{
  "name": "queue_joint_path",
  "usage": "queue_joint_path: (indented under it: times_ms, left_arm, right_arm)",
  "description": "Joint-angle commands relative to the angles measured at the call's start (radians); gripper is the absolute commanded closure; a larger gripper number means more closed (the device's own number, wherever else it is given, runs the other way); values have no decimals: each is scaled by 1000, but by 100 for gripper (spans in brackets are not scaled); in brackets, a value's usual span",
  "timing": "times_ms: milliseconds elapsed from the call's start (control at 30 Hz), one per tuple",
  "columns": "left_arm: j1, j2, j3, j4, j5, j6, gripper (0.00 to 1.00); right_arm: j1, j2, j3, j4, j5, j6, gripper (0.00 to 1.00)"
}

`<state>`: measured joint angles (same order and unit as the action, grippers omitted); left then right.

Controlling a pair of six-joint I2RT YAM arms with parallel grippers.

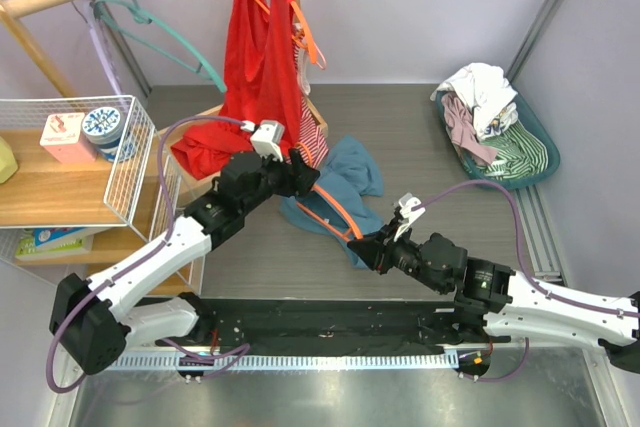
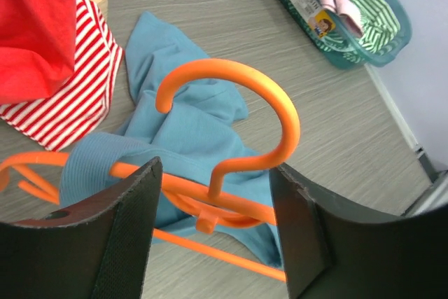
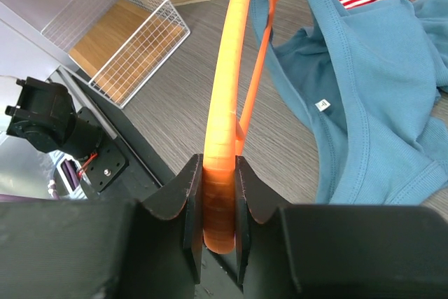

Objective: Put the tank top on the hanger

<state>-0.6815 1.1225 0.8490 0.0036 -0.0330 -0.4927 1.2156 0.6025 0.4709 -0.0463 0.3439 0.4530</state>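
The teal-blue tank top (image 1: 352,175) lies crumpled on the grey table; it also shows in the left wrist view (image 2: 183,106) and the right wrist view (image 3: 374,82). The orange hanger (image 1: 338,213) lies across it, with a fold of the top draped over one arm (image 2: 98,150). My right gripper (image 3: 219,204) is shut on the hanger's curved end, in the top view (image 1: 368,248) at its near tip. My left gripper (image 2: 215,201) is open, its fingers either side of the hanger's hook (image 2: 241,82) without touching it; in the top view (image 1: 307,175) it is at the top's far-left edge.
A long red garment (image 1: 255,57) hangs on the wooden rail, with a striped garment (image 1: 316,137) below it. A teal-green hanger (image 1: 160,32) hangs at left. A wire basket on a shelf (image 1: 125,182) stands left. A teal laundry basket (image 1: 538,157) sits back right.
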Motion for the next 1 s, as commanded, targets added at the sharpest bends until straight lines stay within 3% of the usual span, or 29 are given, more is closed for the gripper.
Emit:
queue_joint_path:
  times_ms: [0,200,433,533,633,667,767,867,967]
  left_arm:
    - [-7,28,-11,71,-4,19,40]
    - [-41,65,-10,121,-22,46,61]
    - [-73,69,-18,130,-87,97,99]
    - [-84,43,-37,133,-142,137,100]
    - [-99,25,-63,150,-226,183,100]
    - [-101,22,-73,154,-244,192,100]
    - [-105,17,-103,188,-288,223,100]
    - [-107,19,-120,205,-312,247,100]
    - [-110,14,-133,216,-327,256,100]
  right_arm:
    - [4,-7,2,140,-3,19,99]
    - [4,-9,-26,207,-23,36,99]
    - [4,-1,-31,180,1,59,99]
    - [4,6,-17,120,52,79,98]
    - [4,16,11,53,75,96,73]
    - [4,14,18,-1,79,98,57]
    - [4,-6,67,-119,148,122,31]
    - [2,-18,123,-258,274,177,16]
    - [-10,38,156,-352,317,231,12]
